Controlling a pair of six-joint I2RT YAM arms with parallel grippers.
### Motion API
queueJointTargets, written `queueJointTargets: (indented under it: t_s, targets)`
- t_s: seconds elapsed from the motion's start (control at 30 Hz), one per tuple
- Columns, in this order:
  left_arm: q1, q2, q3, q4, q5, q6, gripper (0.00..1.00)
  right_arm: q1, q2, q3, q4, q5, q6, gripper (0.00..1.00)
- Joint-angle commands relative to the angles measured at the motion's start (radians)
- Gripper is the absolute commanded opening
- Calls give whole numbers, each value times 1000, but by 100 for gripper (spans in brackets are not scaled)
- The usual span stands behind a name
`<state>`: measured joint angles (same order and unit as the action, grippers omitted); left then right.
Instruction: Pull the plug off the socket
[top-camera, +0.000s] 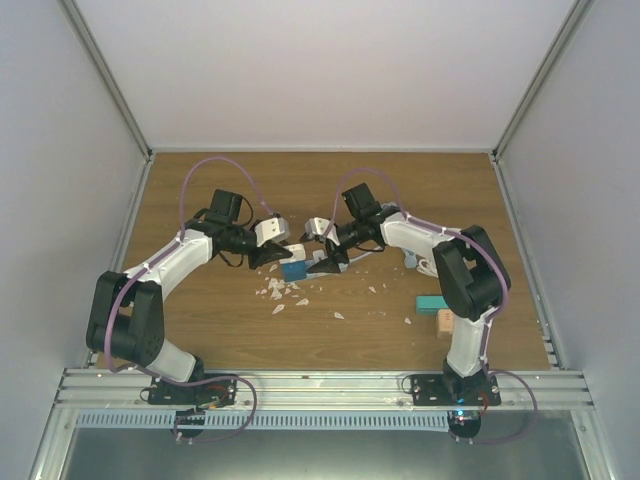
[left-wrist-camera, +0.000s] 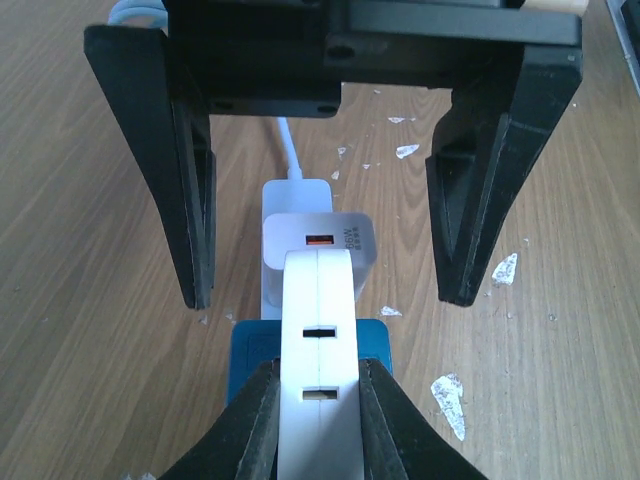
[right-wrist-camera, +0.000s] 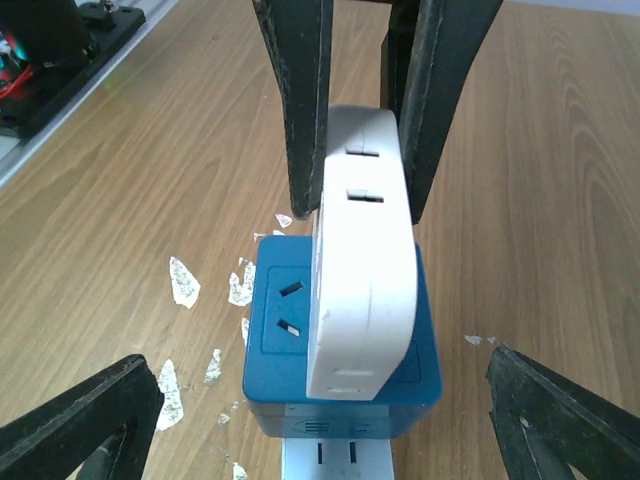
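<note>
A white plug (right-wrist-camera: 365, 270) stands upright on the top face of a blue socket cube (right-wrist-camera: 290, 350). My left gripper (left-wrist-camera: 318, 365) is shut on the plug, one finger pressed on each flat side; in the top view it (top-camera: 268, 245) comes in from the left. My right gripper (right-wrist-camera: 318, 360) is open wide, its fingers (left-wrist-camera: 190, 200) on either side of the socket and touching nothing. In the top view, the right gripper (top-camera: 325, 252) faces the left one over the socket (top-camera: 294, 269). The socket's other outlet (right-wrist-camera: 288, 305) shows bare.
To the right of the cube lie a white power strip (left-wrist-camera: 295, 195) and its cable (left-wrist-camera: 285, 140), with a white USB charger (left-wrist-camera: 335, 240) plugged in. White chips (top-camera: 280, 292) litter the wooden table (top-camera: 200, 320). A teal block (top-camera: 432, 302) and a wooden block (top-camera: 445, 322) sit right.
</note>
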<state>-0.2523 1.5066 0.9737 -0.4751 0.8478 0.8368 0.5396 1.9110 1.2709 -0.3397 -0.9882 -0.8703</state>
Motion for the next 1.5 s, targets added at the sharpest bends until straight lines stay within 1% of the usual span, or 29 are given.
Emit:
queueJointTargets:
  t_s: [0.0, 0.23, 0.37, 0.57, 0.73, 1.0, 1.17, 1.33, 1.4, 1.47]
  targets:
    - [1, -23, -16, 86, 38, -6, 1, 31, 28, -9, 69, 30, 2, 90]
    - [-4, -9, 2, 91, 41, -12, 1, 55, 66, -9, 120, 56, 40, 88]
    - [-5, -2, 20, 84, 34, -5, 0, 63, 86, -11, 136, 65, 34, 85]
    - [-6, -5, 28, 69, 43, 6, 1, 66, 99, -10, 159, 71, 50, 77]
    - [-6, -19, 35, 61, 65, 5, 1, 69, 104, -21, 163, 88, 38, 67]
    - [-5, -33, 52, 40, 74, -6, 1, 68, 108, -43, 166, 104, 24, 62]
    - [-4, -38, 57, 31, 76, -5, 0, 68, 111, -50, 166, 111, 22, 62]
    - [-1, -37, 58, 4, 73, 18, 0, 68, 104, -45, 161, 102, 23, 63]
    - [3, -38, 60, -4, 72, 26, 0, 68, 100, -35, 157, 98, 27, 67]
    - [8, -37, 64, -18, 70, 37, 0, 68, 91, -26, 155, 90, 36, 73]
